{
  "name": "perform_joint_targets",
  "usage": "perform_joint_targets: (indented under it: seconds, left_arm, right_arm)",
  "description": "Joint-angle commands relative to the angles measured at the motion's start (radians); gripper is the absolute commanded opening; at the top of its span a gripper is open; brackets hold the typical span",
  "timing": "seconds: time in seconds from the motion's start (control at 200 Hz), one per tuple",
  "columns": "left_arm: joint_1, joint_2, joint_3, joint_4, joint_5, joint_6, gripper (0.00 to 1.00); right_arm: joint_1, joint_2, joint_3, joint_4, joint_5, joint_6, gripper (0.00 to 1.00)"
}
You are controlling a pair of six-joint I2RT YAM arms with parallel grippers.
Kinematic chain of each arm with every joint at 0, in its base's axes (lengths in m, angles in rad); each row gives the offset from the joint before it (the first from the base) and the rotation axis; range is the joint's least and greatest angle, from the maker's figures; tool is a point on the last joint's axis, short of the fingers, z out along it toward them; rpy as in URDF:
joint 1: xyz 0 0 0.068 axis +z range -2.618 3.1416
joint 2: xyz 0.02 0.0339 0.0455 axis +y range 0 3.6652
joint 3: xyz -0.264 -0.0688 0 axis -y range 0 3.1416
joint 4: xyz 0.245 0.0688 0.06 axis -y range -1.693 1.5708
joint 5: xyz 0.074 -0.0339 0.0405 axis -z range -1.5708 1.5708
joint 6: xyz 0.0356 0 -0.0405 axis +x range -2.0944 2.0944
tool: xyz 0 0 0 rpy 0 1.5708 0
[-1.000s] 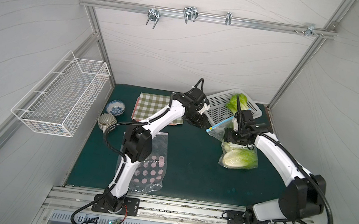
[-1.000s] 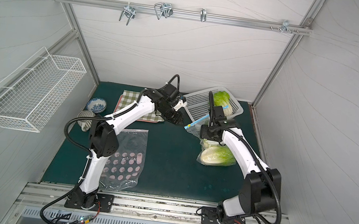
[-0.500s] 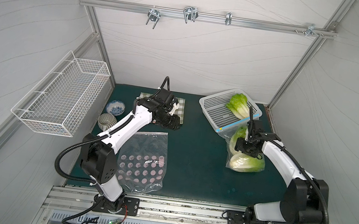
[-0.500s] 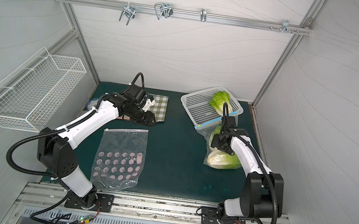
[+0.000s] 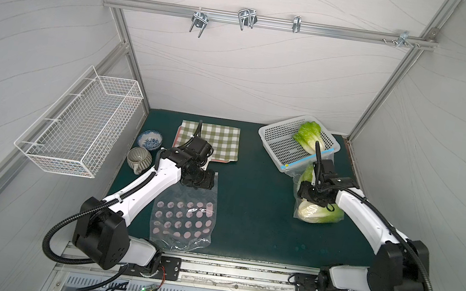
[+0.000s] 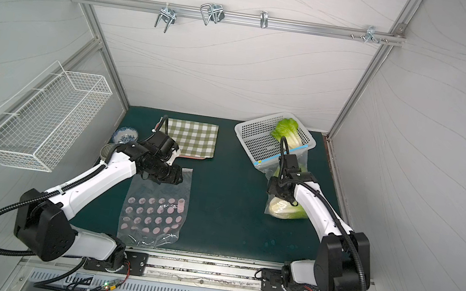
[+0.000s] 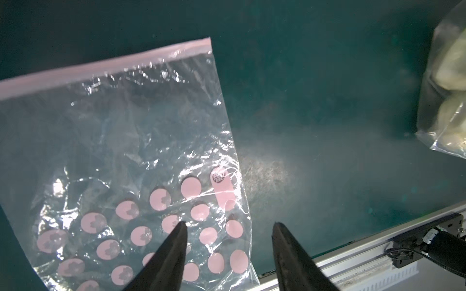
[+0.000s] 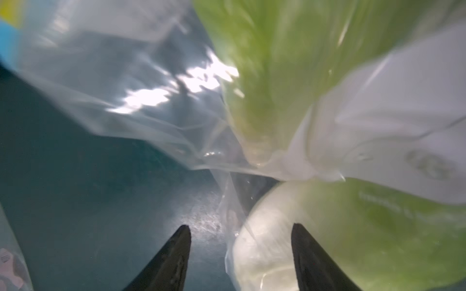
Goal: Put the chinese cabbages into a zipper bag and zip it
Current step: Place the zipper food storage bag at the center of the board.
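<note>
**Tools open and empty: two cabbages bagged, one in the basket**

Right tool (image 8: 240, 226) stands with its jaws apart and nothing between them. In the right wrist view, one tip is over the white base of a bagged cabbage and the other is over bare green desk (image 5: 246, 216). I cannot tell whether it touches the plastic.

In both top views it hangs at the right of the frame, directly over the zipper bag (image 5: 326, 158) lying on the desk. Two chinese cabbages are inside the bag. The lower cabbage (image 5: 316, 215) shows just below the tool, white base toward frame-left. The upper cabbage (image 5: 307, 175) sits just above the tool, largely hidden by the arm.

The bag's blue zip strip (image 5: 303, 161) leans against the near rim of the white basket (image 5: 275, 146) at upper right. The third cabbage (image 5: 308, 136) lies in that basket, beyond the bag and clear of the tool.

Left tool (image 7: 229, 224), at centre-left, is also spread and empty. It hovers over a flat pink-dotted bag (image 5: 184, 216), well apart from every cabbage.
</note>
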Motion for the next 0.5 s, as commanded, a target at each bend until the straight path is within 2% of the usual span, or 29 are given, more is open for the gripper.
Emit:
perform_joint_targets:
  seconds: [0.0, 0.065, 0.165, 0.305, 0.365, 0.42, 0.49]
  left_arm:
    - [0.001, -0.022, -0.005, 0.067, -0.005, -0.059, 0.57]
    - [0.002, -0.033, -0.015, 0.072, -0.012, -0.061, 0.57]
    - [0.002, -0.048, -0.033, 0.092, -0.027, -0.059, 0.57]
    - [0.003, -0.029, -0.024, 0.102, -0.015, -0.061, 0.57]
    - [0.003, -0.026, -0.023, 0.103, -0.014, -0.065, 0.57]
    - [0.003, -0.028, -0.025, 0.106, -0.021, -0.069, 0.57]
    - [0.008, -0.034, -0.029, 0.106, -0.028, -0.074, 0.57]
  right_arm:
    - [-0.043, 0.009, -0.024, 0.015, -0.03, 0.066, 0.65]
    - [-0.089, -0.031, -0.059, -0.028, 0.009, 0.068, 0.65]
    - [-0.19, -0.13, -0.111, -0.06, -0.006, 0.07, 0.65]
    - [-0.203, -0.208, -0.071, -0.138, 0.061, 0.051, 0.64]
    - [-0.181, -0.226, -0.05, -0.138, 0.029, 0.058, 0.63]
    - [-0.114, -0.225, -0.019, -0.127, 0.002, 0.061, 0.63]
    - [-0.002, -0.18, 0.051, -0.16, 0.06, 0.061, 0.64]
